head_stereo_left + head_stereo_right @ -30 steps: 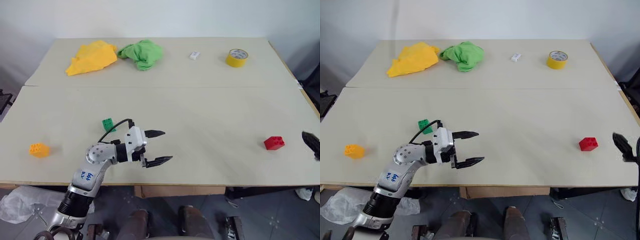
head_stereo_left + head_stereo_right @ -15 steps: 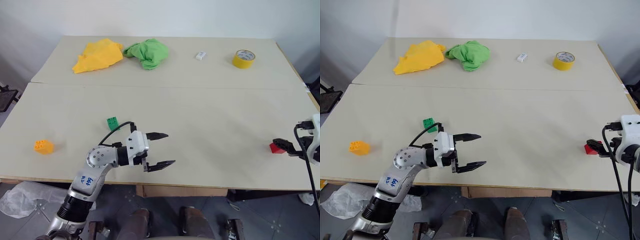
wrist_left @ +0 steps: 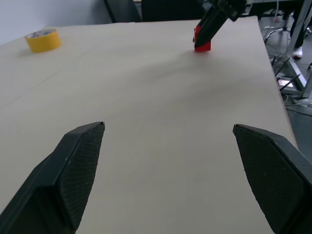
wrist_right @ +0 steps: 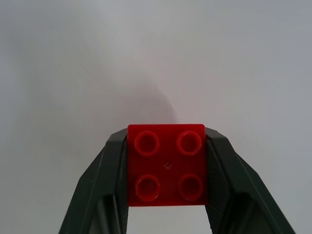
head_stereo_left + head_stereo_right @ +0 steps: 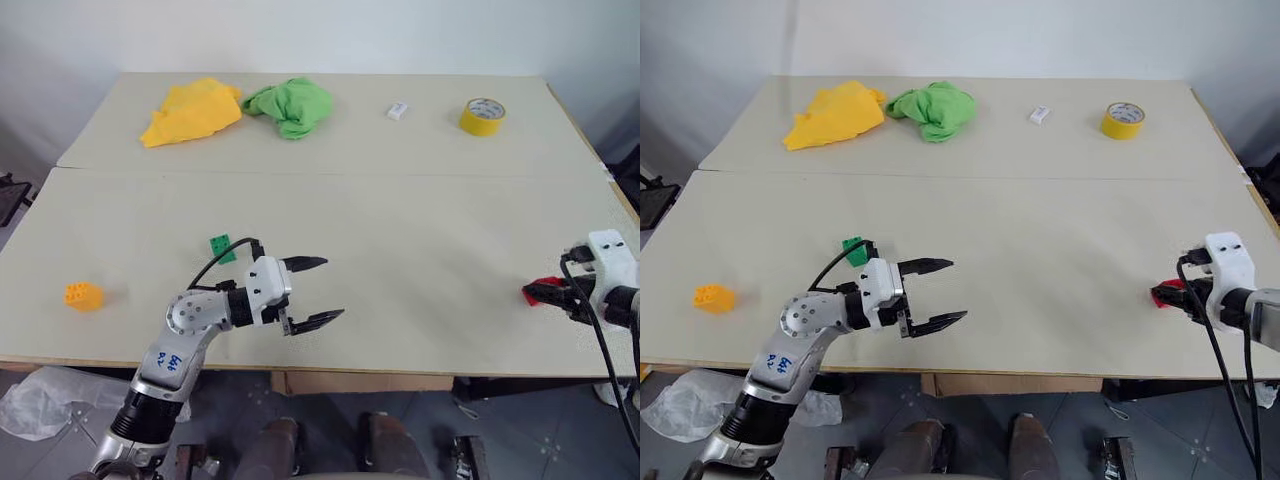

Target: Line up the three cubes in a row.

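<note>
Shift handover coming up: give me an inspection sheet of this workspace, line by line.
Surface: pale table of two boards with a seam across.
Job's things: red cube near the right edge, between the right end effector's fingers; green cube just behind the left arm; orange cube near the left edge. Spread wide apart, not in a row.
Clutter: yellow cloth, green cloth, small white block, yellow tape roll, all along the far side.
End effectors: left end effector open, holding nothing; right end effector shut on the red cube.
Cables: black cable looped at the left wrist; another at the right.
Surroundings: white wall behind.
</note>
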Available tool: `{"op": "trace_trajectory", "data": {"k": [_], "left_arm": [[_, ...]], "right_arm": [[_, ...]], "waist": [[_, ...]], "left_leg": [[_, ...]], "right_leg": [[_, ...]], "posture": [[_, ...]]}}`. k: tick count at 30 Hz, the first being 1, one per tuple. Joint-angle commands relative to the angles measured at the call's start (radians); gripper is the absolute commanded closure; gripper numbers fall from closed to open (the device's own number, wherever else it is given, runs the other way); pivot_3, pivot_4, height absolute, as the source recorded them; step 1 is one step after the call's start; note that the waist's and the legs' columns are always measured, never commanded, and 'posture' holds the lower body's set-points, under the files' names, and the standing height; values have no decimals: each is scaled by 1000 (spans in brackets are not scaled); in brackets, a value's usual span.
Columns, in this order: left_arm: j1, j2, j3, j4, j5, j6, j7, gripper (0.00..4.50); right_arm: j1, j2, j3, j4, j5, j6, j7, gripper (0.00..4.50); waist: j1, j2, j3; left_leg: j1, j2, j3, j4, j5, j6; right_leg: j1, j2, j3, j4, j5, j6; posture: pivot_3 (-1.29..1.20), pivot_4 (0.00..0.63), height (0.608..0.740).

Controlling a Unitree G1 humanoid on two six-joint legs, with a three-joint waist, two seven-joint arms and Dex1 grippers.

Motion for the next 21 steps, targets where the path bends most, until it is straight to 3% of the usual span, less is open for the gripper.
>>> {"op": "trace_trajectory", "data": {"k": [1, 4, 6, 9, 14, 17, 21], "left_arm": [[46, 44, 65, -33, -28, -25, -18, 0], [99, 89, 107, -41, -56, -21, -48, 0], [110, 103, 123, -34, -60, -21, -52, 0], [132, 115, 157, -40, -63, -16, -33, 0], [167, 108, 176, -83, -60, -4, 3, 0], [220, 101, 179, -128, -58, 4, 29, 0], [242, 97, 185, -150, -52, 13, 60, 0]], "right_arm": [[-140, -89, 180, -123, -14, -136, 244, 2995], [-300, -66, 392, -142, -80, -275, 449, 2995], [-402, -18, 479, -120, -82, -244, 503, 2995], [-541, 92, 664, -57, -218, -322, 546, 2995], [-645, 267, 761, 34, -296, -305, 521, 2995], [-648, 298, 844, 29, -374, -349, 539, 2995], [-633, 321, 858, 28, -424, -367, 531, 2995]], "waist": [[-10, 1, 0], [-18, 0, 1], [-16, -1, 1], [-13, -2, 2], [-11, -2, 2], [-13, -2, 2], [-13, -2, 2]], "left_leg": [[0, 0, 0, 0, 0, 0], [-1, 3, 0, -1, -1, -2], [-1, 3, -1, -1, -1, -2], [-3, 2, -2, 0, -1, -2], [-5, 0, -4, 0, -1, -1], [-9, -1, -6, 1, -2, -1], [-14, -2, -8, 2, -2, 0]], "right_leg": [[-1, 0, 0, 0, 0, 0], [-2, 2, 0, -1, 0, -1], [-2, 3, -1, -2, 0, -1], [-2, 1, -1, -2, 0, -1], [-5, -1, -2, 0, 0, -1], [-7, -1, -4, 1, 0, -1], [-10, -2, -9, 1, 0, -1]], "posture": [[0, 150, 740], [0, 150, 740], [0, 150, 740], [0, 150, 740], [0, 150, 740], [0, 150, 740], [0, 150, 740]]}}
